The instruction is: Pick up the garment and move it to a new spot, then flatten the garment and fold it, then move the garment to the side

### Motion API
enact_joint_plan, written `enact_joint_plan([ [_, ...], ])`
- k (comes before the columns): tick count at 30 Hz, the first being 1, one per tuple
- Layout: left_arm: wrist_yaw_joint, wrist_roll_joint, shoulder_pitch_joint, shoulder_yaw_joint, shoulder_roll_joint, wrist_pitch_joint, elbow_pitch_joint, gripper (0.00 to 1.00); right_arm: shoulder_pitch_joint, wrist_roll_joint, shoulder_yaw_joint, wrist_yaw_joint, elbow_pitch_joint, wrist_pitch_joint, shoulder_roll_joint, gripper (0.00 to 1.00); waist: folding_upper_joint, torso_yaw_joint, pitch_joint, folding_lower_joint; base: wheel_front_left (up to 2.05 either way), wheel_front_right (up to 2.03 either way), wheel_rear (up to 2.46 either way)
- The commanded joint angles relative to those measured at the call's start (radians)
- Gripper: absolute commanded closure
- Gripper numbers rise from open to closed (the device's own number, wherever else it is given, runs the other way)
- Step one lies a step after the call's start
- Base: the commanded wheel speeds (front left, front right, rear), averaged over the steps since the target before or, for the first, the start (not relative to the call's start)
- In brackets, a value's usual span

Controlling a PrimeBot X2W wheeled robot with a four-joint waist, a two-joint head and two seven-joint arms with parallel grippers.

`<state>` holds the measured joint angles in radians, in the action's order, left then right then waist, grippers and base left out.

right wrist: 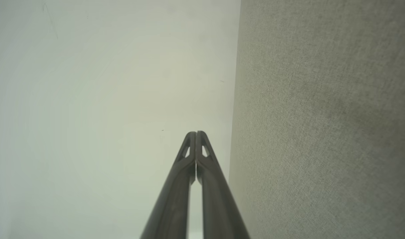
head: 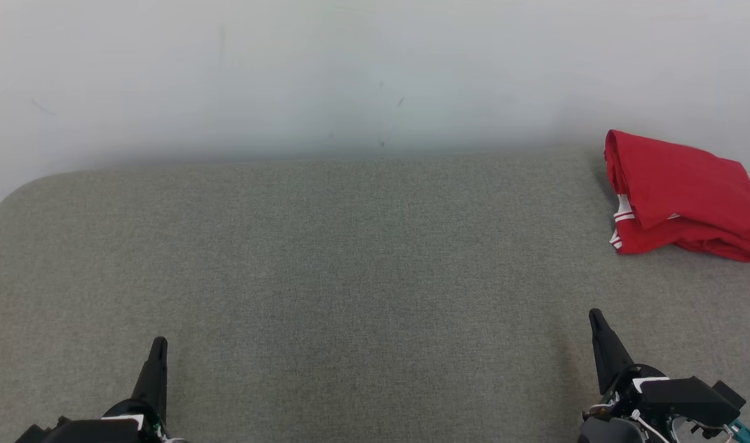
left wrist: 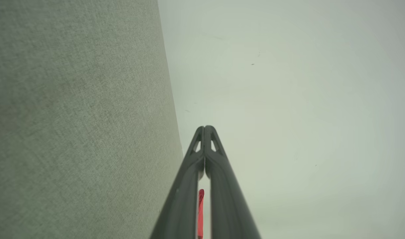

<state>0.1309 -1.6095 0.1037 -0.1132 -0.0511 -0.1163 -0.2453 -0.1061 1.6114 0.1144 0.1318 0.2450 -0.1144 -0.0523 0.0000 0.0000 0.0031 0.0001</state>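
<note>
I'm looking at the garment [head: 682, 197] in the upper right of the head view, lying on the grey bench [head: 350, 258] close to the wall [head: 350, 74] and running off the right edge of the frame. It is red cloth with white striped trim at its left end, lying in a loose, layered bundle. I'm judging it light, soft and floppy: it will sag and unfold as soon as it is lifted, and a pinch on one layer alone could let the rest trail out. I'm thinking the safest hold is on the thick doubled edge along the near side, or on the trimmed end at its left, taking several layers together. The woven bench cover looks a little grippy, so I'm expecting dragging to bunch the cloth and would rather lift.

The left fingers [head: 153, 375] are sitting at the lower left of the head view and the right fingers [head: 607, 351] at the lower right, both well apart from the garment. In each wrist view the two fingers are pressing together at the tips, closed on nothing and touching nothing. A red sliver [left wrist: 201, 212] is showing through the gap lower down the left pair; I'm taking it for the garment beyond, though I cannot tell for certain.
</note>
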Motion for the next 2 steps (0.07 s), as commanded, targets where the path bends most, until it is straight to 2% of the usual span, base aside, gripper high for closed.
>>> enact_joint_plan([
  [1,0.002,-0.006,0.012,-0.003,0.002,0.0,-0.001,1.0,-0.006,0.002,0.001,-0.002,0.001,-0.004,0.005,1.0,0.0,0.0,0.0,-0.0001,0.0,0.0,0.0],
  [2,0.002,-0.006,0.011,-0.003,0.002,0.0,-0.001,1.0,-0.006,0.002,0.001,-0.002,0.001,-0.004,0.005,1.0,0.0,0.0,0.0,-0.0001,0.0,0.0,0.0],
])
